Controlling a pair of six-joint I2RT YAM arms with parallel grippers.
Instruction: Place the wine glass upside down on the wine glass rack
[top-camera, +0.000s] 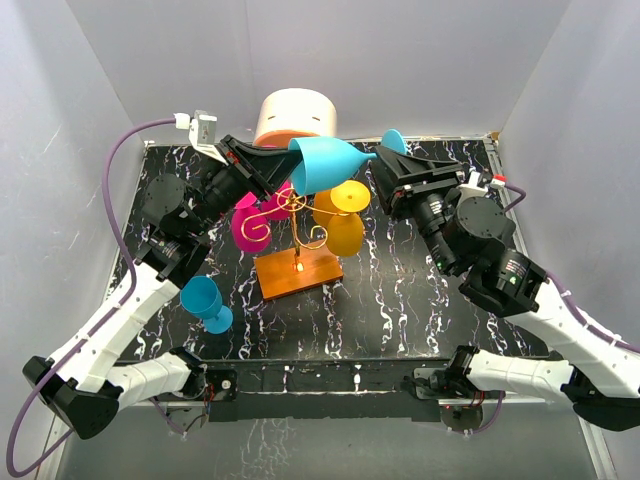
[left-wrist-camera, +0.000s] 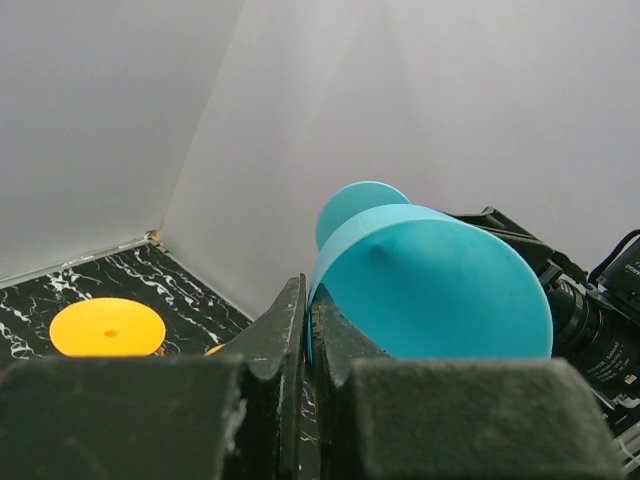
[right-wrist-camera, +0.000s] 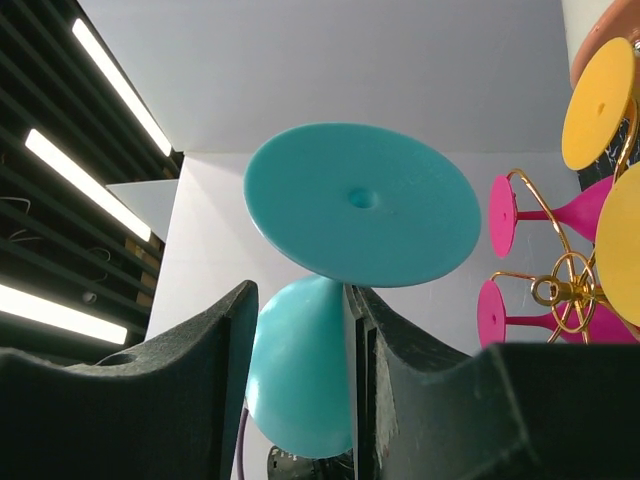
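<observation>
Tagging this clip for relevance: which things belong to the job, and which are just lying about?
Job: blue wine glass held sideways, left tool on its rim, right tool at its stem; wine glass rack.
Lying about: second blue glass, standing; pink glasses and yellow glasses on rack; cream-and-orange cylinder.

Plain pale grey walls (top-camera: 420, 60) enclose the black, white-veined marble-patterned tabletop (top-camera: 400, 290) on three sides. Bright strip lights (right-wrist-camera: 110, 78) glow between dark ceiling slats (right-wrist-camera: 60, 90).
</observation>
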